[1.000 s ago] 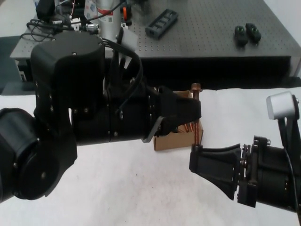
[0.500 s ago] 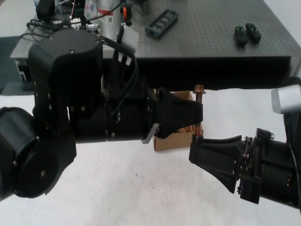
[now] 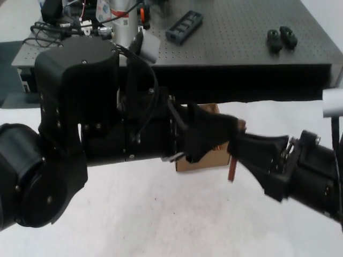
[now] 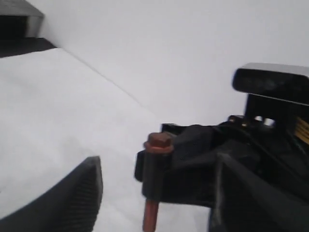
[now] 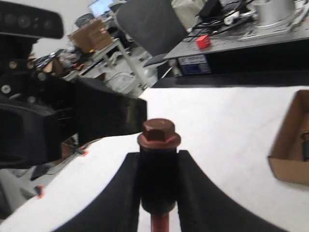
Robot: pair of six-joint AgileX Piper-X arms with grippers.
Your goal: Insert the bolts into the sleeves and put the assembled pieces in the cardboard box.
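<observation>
White surface (image 3: 161,214) below me, my bulky left arm (image 3: 75,123) partly hiding the cardboard box (image 3: 206,162) resting there, left jaws spread wide either side of the copper bolt (image 4: 157,145), right jaws clenched on its black sleeve (image 5: 158,183), bolt upright, aloft, near the box.

Upright copper bolt (image 4: 158,141), hex head on top, shank through black sleeve (image 4: 153,174), threaded end bare below. Clamped at the sleeve by right end effector (image 4: 161,186). Flanked by widely spread fingers (image 4: 67,198) of left end effector (image 4: 157,203). White tabletop (image 4: 72,106) beneath.
</observation>
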